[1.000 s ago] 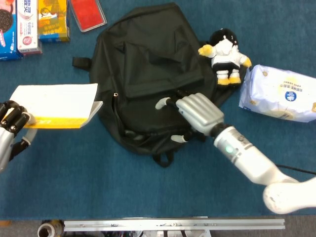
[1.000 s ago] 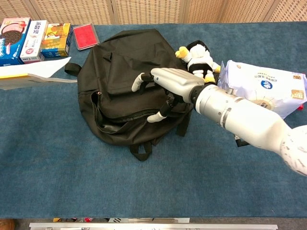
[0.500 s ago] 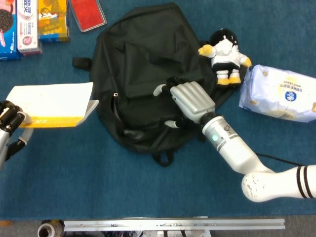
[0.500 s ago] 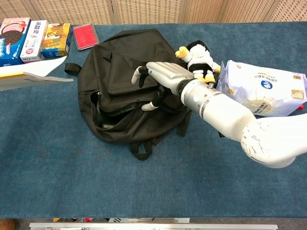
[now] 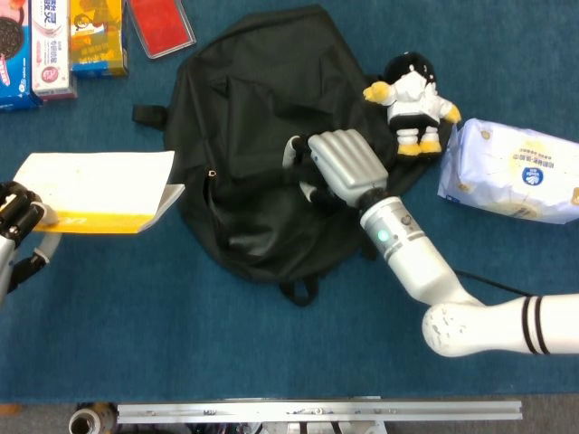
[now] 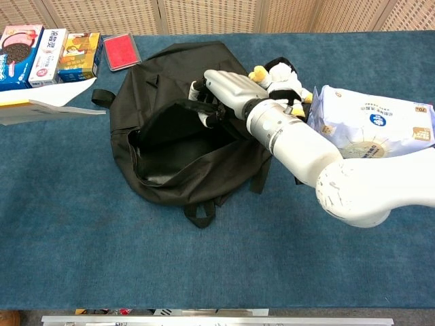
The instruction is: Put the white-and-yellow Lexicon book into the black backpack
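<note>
A blue worktop (image 5: 271, 362) carries the backpack (image 5: 244, 136) at centre, with snack boxes (image 5: 54, 45) and a red case (image 5: 161, 25) at the far left, a plush toy (image 5: 412, 104) and a white pack (image 5: 516, 172) to the right. The step in hand looks like opening the bag: the right robot hand (image 5: 339, 163) has its fingers curled on the backpack's upper flap, lifting it so the mouth gapes wide in the chest view. The left robot hand (image 5: 18, 221), at the left edge, grips the book (image 5: 95, 192) by its near corner, holding it flat and well clear of the bag, just left of the opening. Next, I judge, the book must be carried right and tipped edge-first into the gap while the flap is held up; the opening faces the near edge of the table. Compared with 1 second ago, the right robot hand has moved up the bag and drawn the flap higher, so the opening is far wider, while the book has barely shifted.
</note>
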You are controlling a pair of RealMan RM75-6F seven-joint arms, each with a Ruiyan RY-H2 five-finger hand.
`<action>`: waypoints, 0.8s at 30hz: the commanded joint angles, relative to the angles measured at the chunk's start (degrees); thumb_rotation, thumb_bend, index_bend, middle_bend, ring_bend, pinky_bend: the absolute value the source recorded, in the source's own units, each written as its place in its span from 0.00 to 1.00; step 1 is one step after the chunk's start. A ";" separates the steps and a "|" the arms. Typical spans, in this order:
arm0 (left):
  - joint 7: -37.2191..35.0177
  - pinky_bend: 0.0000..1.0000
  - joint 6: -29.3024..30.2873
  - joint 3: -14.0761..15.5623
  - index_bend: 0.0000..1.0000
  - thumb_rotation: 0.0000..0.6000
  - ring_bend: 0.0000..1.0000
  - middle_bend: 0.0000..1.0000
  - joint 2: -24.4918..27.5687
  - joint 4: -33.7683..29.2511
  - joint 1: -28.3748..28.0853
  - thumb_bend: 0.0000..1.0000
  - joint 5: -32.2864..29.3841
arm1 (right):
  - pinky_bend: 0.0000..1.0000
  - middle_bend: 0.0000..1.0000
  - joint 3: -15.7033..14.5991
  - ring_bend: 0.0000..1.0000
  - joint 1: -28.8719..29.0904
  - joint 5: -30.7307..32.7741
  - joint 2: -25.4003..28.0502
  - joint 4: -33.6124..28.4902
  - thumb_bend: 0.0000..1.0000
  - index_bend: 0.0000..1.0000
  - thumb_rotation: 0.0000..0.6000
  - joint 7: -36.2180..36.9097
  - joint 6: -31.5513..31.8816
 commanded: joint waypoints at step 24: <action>-2.77 0.50 1.01 0.60 0.72 1.00 0.41 0.56 1.31 -0.99 -2.23 0.34 5.02 | 0.98 0.70 18.18 0.71 6.51 8.76 -13.40 7.26 0.99 0.76 1.00 3.43 12.12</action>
